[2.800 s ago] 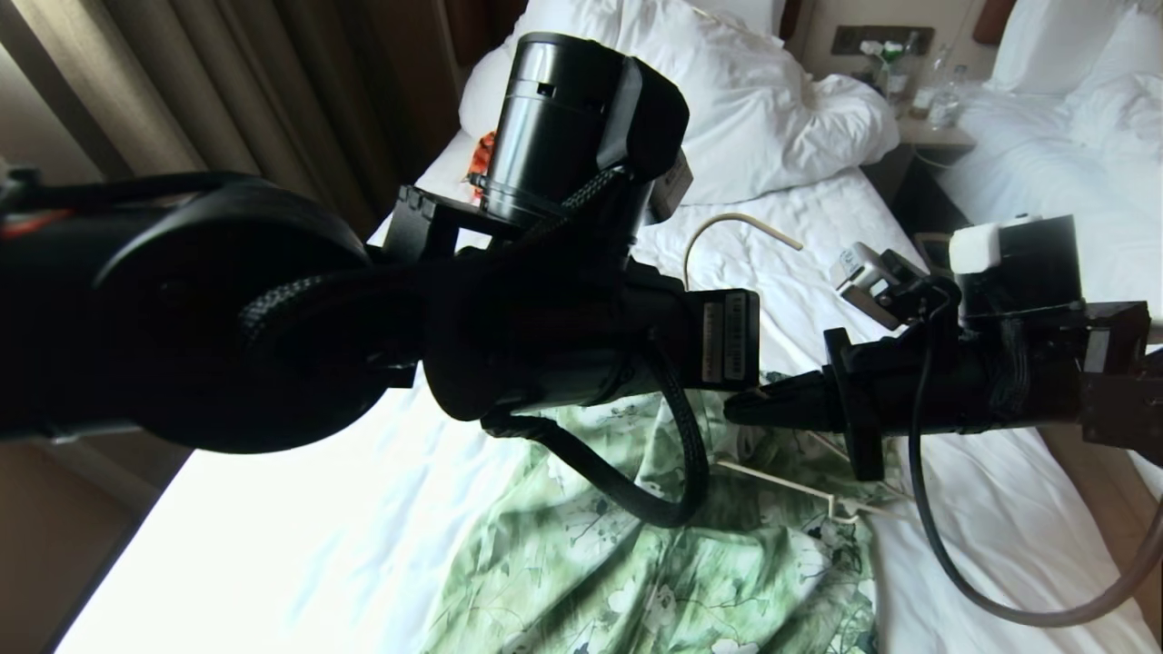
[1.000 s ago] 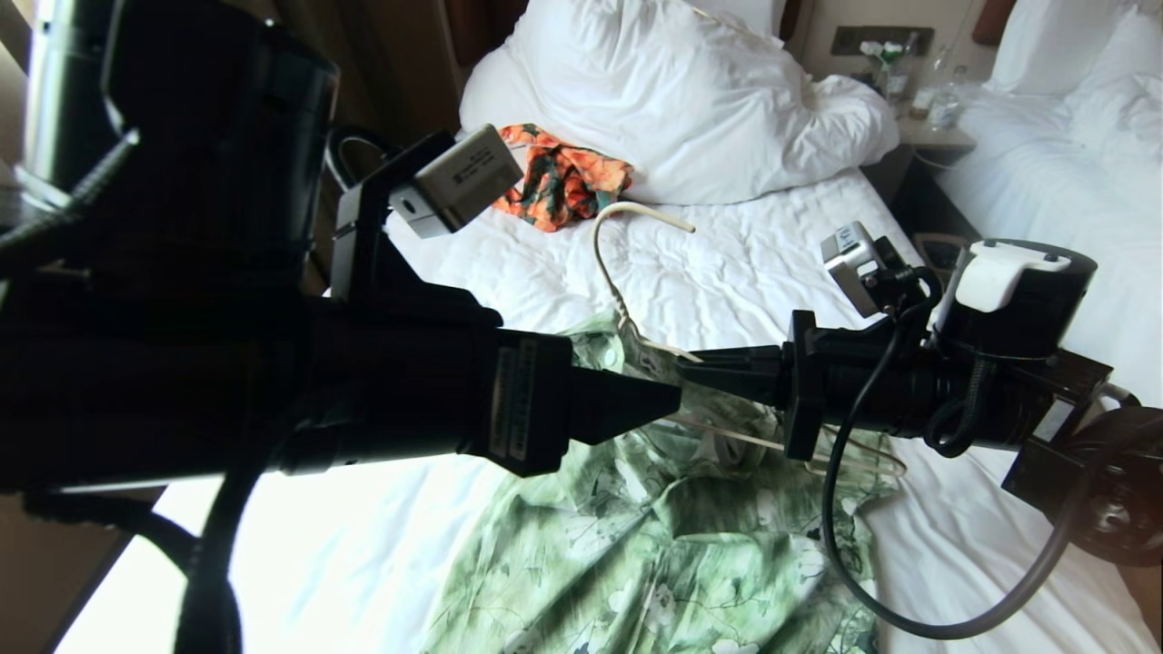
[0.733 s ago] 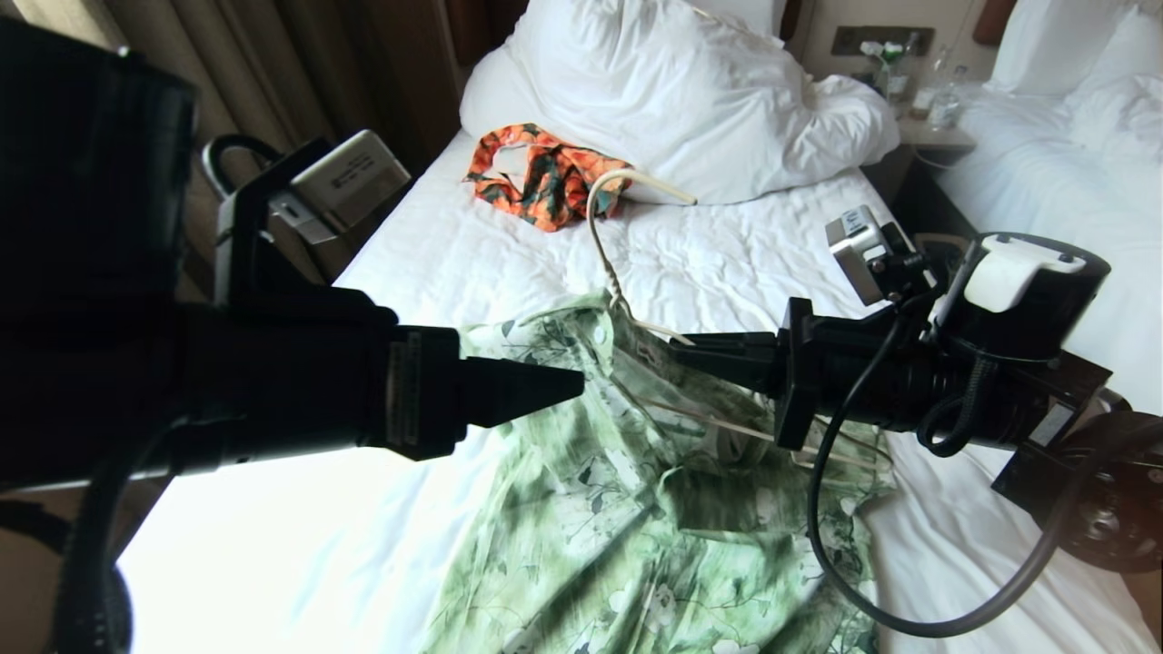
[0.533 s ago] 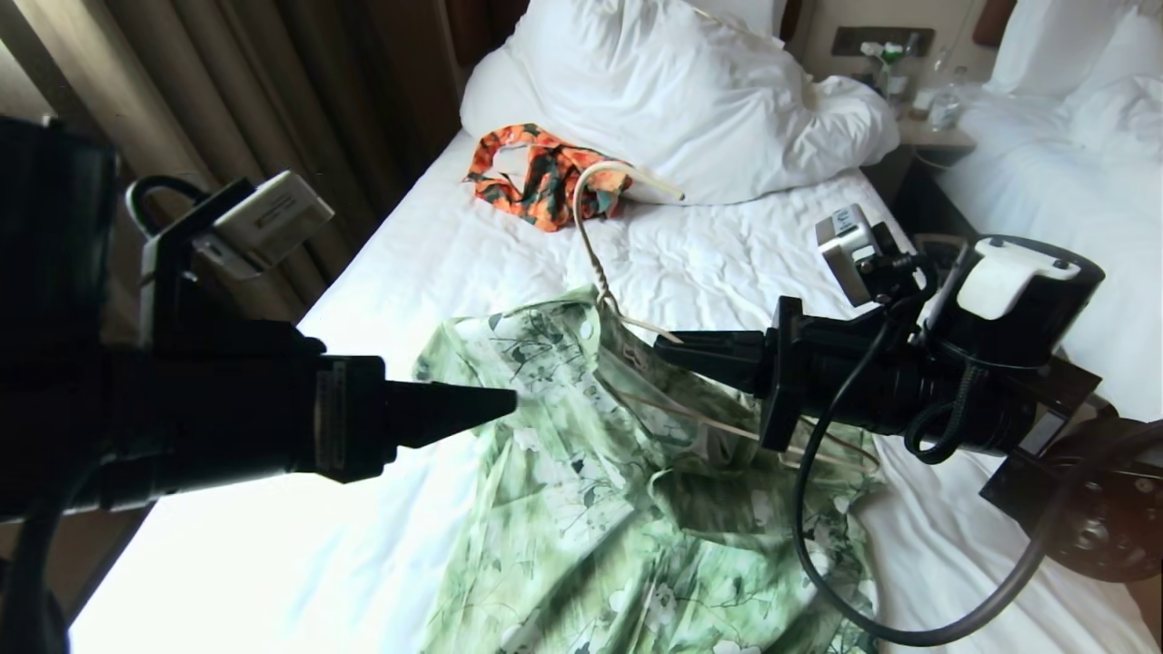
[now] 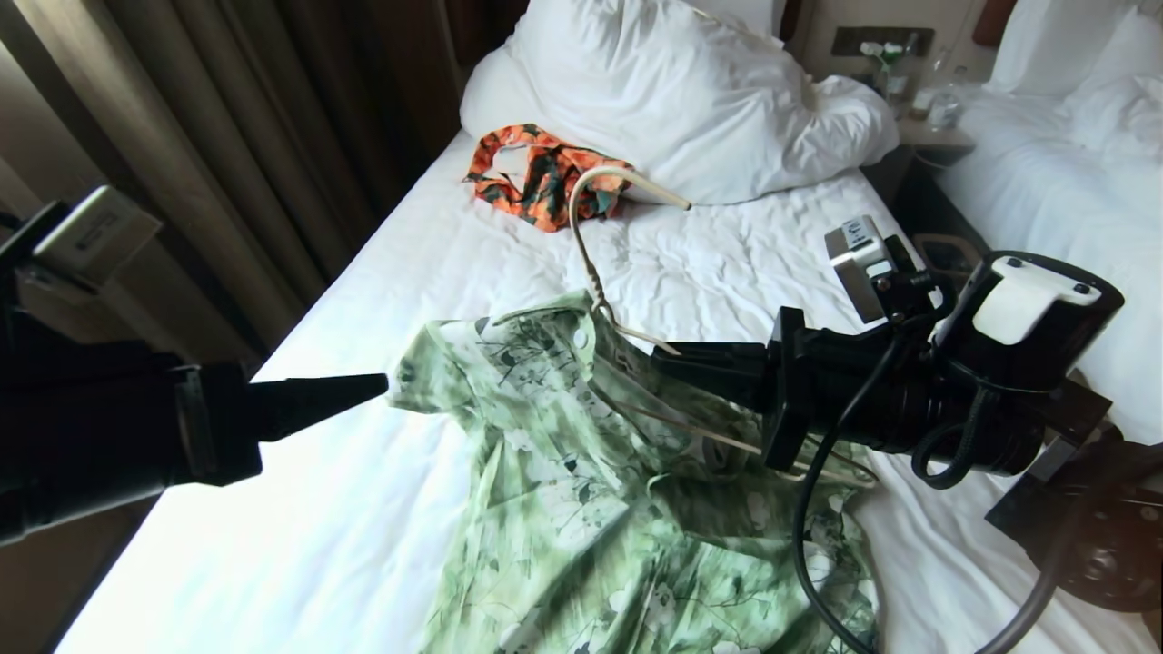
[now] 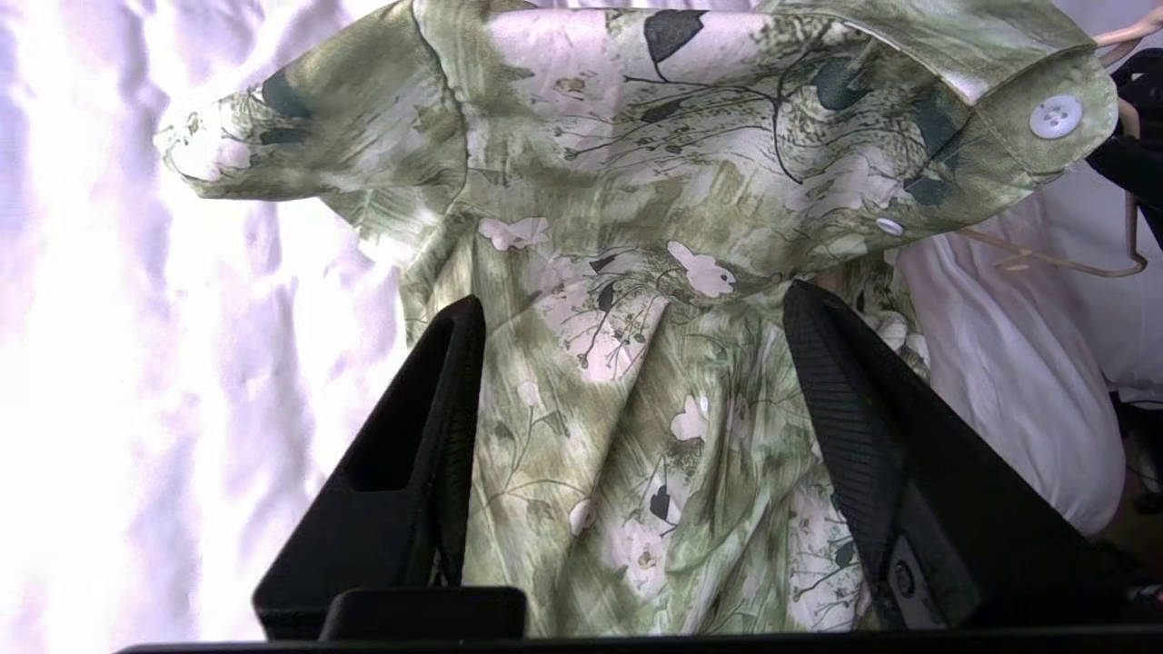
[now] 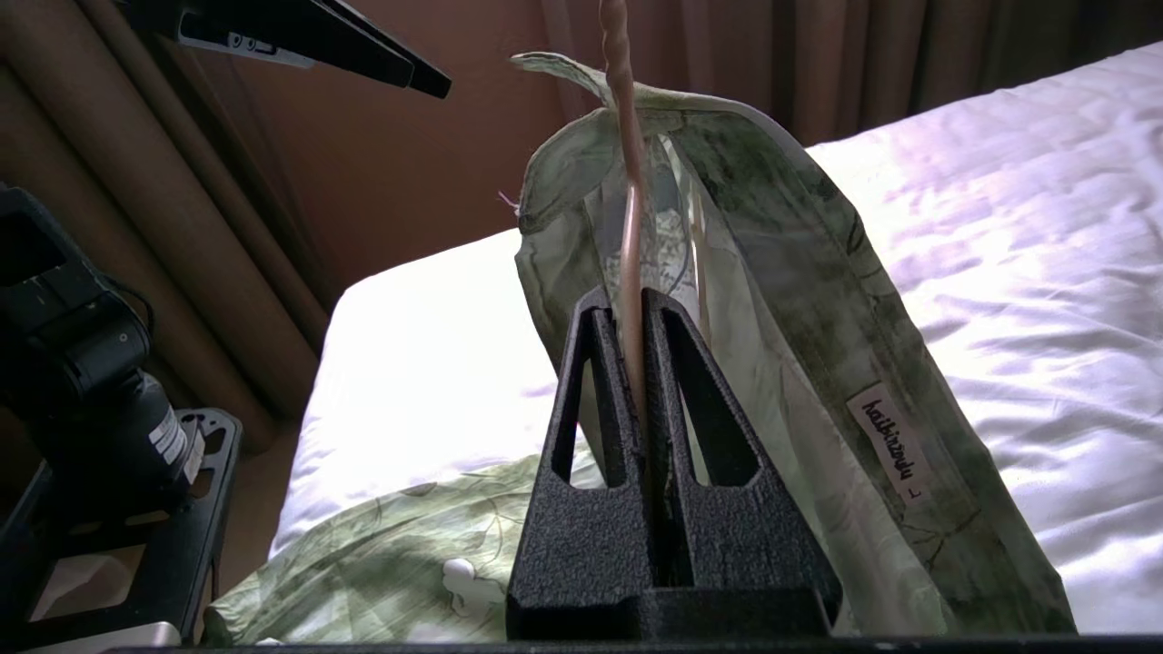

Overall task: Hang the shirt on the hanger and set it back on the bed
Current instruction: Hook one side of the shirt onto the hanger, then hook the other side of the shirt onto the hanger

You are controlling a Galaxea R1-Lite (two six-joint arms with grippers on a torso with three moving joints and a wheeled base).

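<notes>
Your right hand (image 7: 636, 313) was clamped on the hanger (image 5: 591, 263) at the shirt's (image 5: 581, 472) collar, mid-bed (image 5: 727, 263). Your left hand (image 6: 627, 318), at 9 o'clock of the shirt, stood wide, empty.

small cursive neck label (image 7: 891, 440) inside the shirt (image 7: 800, 300), wording not clearly legible

Left pincer (image 5: 382, 386) held level with jaws parted; right pincer (image 5: 661, 356) clamped tight, arm reaching across.
</notes>
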